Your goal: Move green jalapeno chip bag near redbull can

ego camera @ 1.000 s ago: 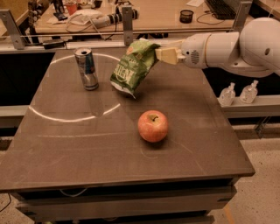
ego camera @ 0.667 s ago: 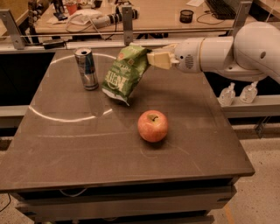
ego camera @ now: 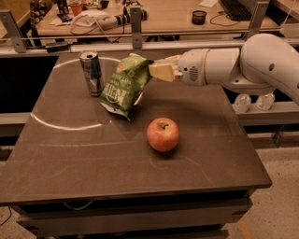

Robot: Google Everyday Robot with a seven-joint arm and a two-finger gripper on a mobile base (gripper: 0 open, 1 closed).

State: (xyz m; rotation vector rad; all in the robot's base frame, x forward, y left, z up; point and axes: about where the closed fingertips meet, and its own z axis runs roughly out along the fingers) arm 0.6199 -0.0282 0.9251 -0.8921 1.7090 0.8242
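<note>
The green jalapeno chip bag [ego camera: 124, 85] hangs tilted, its top corner pinched in my gripper [ego camera: 152, 70], its lower edge at or just above the table. The gripper comes in from the right on a white arm and is shut on the bag's upper right edge. The redbull can [ego camera: 92, 73] stands upright at the back left of the table, just left of the bag, with a small gap between them.
A red-yellow apple [ego camera: 163, 134] sits on the dark table [ego camera: 93, 158] in front and to the right of the bag. A white arc marks the table's left side. A cluttered workbench [ego camera: 140, 14] runs behind the table.
The gripper has carried the bag leftward and lower, closer to the can. The can and apple have not moved.
</note>
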